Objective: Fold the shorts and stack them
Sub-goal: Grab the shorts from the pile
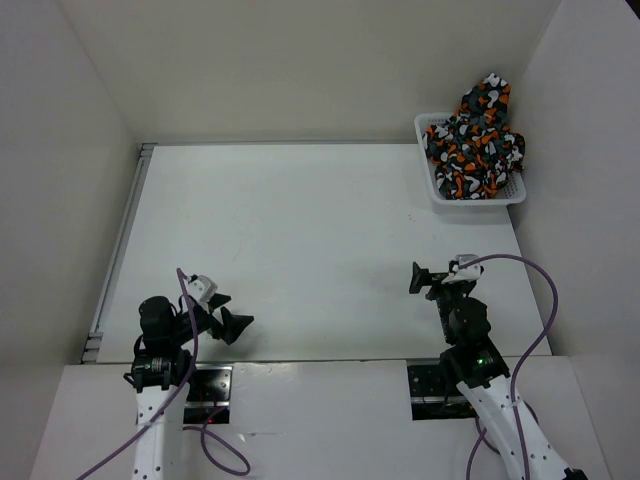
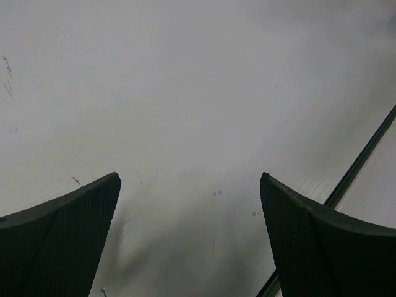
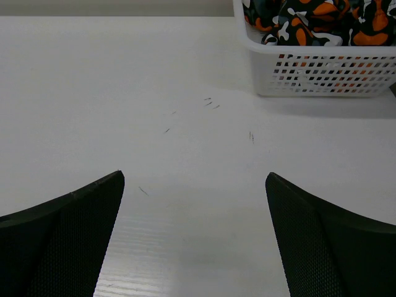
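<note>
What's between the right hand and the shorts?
From the right hand: bare table, then the basket wall around the shorts, per the right wrist view.

The left arm (image 1: 150, 420) and right arm (image 1: 505, 415) have white lower links, black joints and a trailing purple cable (image 1: 548, 300) each. The left gripper (image 1: 235, 312) and right gripper (image 1: 414, 280) carry black wedge-shaped fingers (image 2: 62, 247) with finely meshed inner faces; a green light (image 1: 480, 361) glows on the right arm.

Overhead view looks down from behind; wrist views skim the table (image 1: 300, 230) closely, right sharing the basket (image 3: 322, 74).
</note>
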`<state>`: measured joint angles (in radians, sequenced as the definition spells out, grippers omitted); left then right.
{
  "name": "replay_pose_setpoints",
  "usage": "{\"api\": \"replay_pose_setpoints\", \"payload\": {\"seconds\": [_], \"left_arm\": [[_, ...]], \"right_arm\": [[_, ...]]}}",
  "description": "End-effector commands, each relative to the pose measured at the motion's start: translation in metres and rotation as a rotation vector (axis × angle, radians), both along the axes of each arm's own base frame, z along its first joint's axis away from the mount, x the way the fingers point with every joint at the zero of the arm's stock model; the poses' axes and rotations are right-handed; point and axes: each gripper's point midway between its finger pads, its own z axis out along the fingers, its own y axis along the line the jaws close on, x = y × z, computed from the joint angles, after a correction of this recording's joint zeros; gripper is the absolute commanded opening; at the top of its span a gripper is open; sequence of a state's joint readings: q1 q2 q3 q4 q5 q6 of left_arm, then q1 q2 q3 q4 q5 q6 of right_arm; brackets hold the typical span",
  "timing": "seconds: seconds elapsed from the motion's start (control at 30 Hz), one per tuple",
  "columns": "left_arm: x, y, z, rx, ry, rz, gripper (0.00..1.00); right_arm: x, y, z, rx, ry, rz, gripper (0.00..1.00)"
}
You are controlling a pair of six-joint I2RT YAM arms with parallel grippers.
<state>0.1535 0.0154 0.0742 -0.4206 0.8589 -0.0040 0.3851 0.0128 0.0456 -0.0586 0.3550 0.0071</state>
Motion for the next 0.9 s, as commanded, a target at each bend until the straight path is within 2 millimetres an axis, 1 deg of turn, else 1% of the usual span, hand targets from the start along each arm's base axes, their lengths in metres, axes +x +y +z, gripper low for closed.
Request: {"api": "replay_pose_setpoints", "payload": {"seconds": [0.0,0.13,0.2,0.23,0.27,0.3,0.33,0.37,0.4,0.43,0.47,0.5,0.53,0.57,0.6,0.63,0.67,0.7,0.73,0.77,0.8,0.83,0.87], "left_arm": [[-0.003,-0.005,0.013,-0.008,-0.04,-0.038,1.0],[-0.005,-0.007,0.014,-0.014,-0.041,-0.053,1.0],[-0.01,-0.013,0.017,-0.031,-0.051,-0.097,1.0],[-0.012,-0.015,0.019,-0.039,-0.052,-0.114,1.0],[-0.014,-0.016,0.019,-0.045,-0.053,-0.128,1.0],[-0.012,-0.016,0.023,-0.04,-0.076,-0.129,1.0],[-0.002,-0.015,0.036,-0.017,-0.177,-0.131,1.0],[0.006,-0.012,0.042,0.0,-0.234,-0.12,1.0],[0.016,-0.007,0.052,0.026,-0.302,-0.081,1.0],[0.024,-0.002,0.067,0.049,-0.387,-0.055,1.0],[0.035,0.004,0.093,0.083,-0.537,-0.018,1.0],[0.043,0.01,0.105,0.094,-0.572,0.033,1.0],[0.045,0.011,0.113,0.096,-0.591,0.051,1.0],[0.048,0.015,0.119,0.099,-0.588,0.076,1.0],[0.053,0.016,0.13,0.098,-0.574,0.088,1.0],[0.059,0.019,0.132,0.098,-0.541,0.112,1.0],[0.069,0.02,0.119,0.092,-0.425,0.11,1.0],[0.076,0.02,0.145,0.092,-0.423,0.111,1.0],[0.083,0.018,0.145,0.089,-0.347,0.106,1.0],[0.1,0.017,0.131,0.084,-0.199,0.091,1.0],[0.11,0.017,0.137,0.084,-0.129,0.088,1.0],[0.117,0.013,0.166,0.082,-0.072,0.072,1.0],[0.127,0.014,0.166,0.082,-0.006,0.069,1.0]], "right_arm": [[0.004,-0.002,-0.005,0.023,-0.022,-0.023,0.99],[0.004,-0.002,-0.005,0.023,-0.022,-0.023,0.99],[0.003,0.005,-0.005,0.004,-0.023,0.025,0.99],[-0.001,0.034,0.007,-0.209,-0.087,0.244,0.99],[-0.004,0.05,0.012,-0.307,-0.137,0.356,0.99],[-0.006,0.056,0.03,-0.503,-0.246,0.414,0.99],[-0.024,0.089,0.037,-0.765,-0.4,0.644,1.0],[-0.028,0.096,0.03,-1.066,-0.505,0.715,1.0],[-0.026,0.098,0.011,-1.298,-0.575,0.738,1.0],[-0.026,0.101,0.025,-1.434,-0.683,0.7,0.99],[-0.031,0.106,0.046,-1.372,-0.754,0.676,1.0],[-0.032,0.106,0.064,-1.302,-0.794,0.631,1.0],[-0.037,0.101,0.099,-1.183,-0.867,0.538,1.0],[-0.034,0.095,0.111,-1.146,-0.862,0.486,1.0],[-0.037,0.09,0.137,-1.114,-0.887,0.436,1.0],[-0.035,0.087,0.143,-1.097,-0.857,0.434,1.0],[-0.027,0.083,0.165,-1.09,-0.811,0.424,1.0],[-0.019,0.083,0.169,-1.094,-0.759,0.436,1.0],[-0.007,0.082,0.167,-1.1,-0.675,0.46,1.0],[0.019,0.083,0.182,-1.109,-0.578,0.462,1.0],[0.033,0.085,0.186,-1.099,-0.512,0.472,1.0],[0.05,0.083,0.187,-1.071,-0.425,0.47,1.0],[0.063,0.081,0.236,-0.91,-0.415,0.401,1.0]]}}
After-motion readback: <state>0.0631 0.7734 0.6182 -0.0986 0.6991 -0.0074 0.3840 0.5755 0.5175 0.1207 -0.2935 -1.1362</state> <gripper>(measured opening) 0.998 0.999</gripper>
